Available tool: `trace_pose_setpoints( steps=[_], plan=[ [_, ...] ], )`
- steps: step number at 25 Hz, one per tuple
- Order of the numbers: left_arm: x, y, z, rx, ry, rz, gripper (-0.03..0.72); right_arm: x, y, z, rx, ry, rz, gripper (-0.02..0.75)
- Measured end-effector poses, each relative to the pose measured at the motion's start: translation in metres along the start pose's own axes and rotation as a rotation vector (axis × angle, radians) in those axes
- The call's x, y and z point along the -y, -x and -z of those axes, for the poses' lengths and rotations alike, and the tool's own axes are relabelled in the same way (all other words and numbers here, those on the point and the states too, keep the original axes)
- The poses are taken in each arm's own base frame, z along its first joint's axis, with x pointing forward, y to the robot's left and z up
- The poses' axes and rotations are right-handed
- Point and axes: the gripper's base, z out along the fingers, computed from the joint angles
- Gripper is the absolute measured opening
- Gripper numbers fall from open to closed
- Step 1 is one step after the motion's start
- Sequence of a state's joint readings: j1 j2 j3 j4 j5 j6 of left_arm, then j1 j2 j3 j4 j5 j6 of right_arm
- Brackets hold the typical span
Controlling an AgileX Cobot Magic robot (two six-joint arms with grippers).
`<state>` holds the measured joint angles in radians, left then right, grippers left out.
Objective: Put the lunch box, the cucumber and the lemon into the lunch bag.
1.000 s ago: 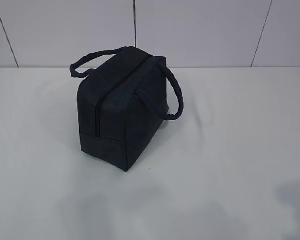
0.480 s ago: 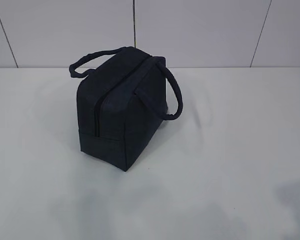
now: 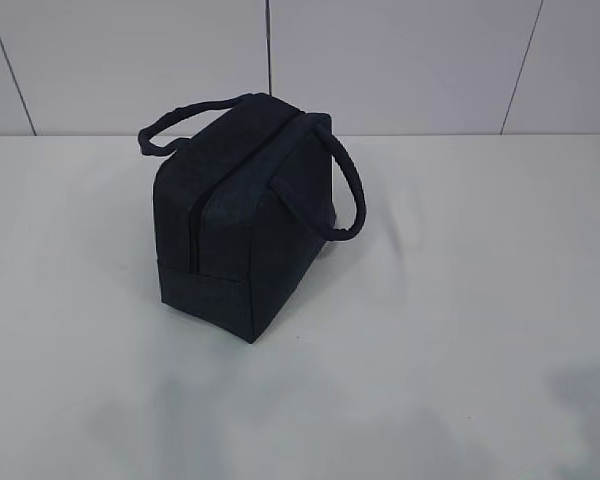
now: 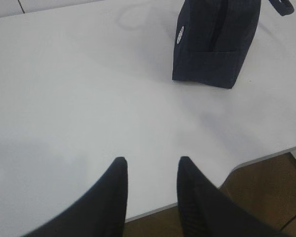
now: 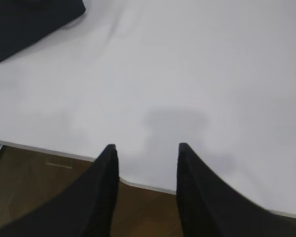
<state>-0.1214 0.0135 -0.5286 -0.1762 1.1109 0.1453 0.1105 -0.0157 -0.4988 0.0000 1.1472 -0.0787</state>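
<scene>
The dark navy lunch bag stands on the white table, zipper shut, both loop handles flopped out to the sides. It also shows in the left wrist view, with its white emblem, and as a corner in the right wrist view. The lunch box, the cucumber and the lemon are out of view. My left gripper is open and empty over the table's near edge, well short of the bag. My right gripper is open and empty over the near edge, to the right of the bag. Neither gripper shows in the exterior view.
A white tiled wall stands behind the table. The table's front edge and brown floor show under both grippers. Faint arm shadows lie on the table at the front.
</scene>
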Motion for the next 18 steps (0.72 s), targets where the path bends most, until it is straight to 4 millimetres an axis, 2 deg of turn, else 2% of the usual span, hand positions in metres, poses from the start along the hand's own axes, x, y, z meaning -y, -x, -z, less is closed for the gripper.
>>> trace_pose_setpoints(
  steps=[7,18],
  plan=[
    [0.0002,0.0004,-0.0008,0.001,0.051,0.026,0.244,-0.0006,0.0001,0.0000,-0.004,-0.049,-0.030,0.317],
    [0.0025,0.0008,-0.0009,0.005,0.027,0.042,0.244,-0.0006,0.0003,0.0000,-0.001,-0.049,-0.030,0.316]
  ],
)
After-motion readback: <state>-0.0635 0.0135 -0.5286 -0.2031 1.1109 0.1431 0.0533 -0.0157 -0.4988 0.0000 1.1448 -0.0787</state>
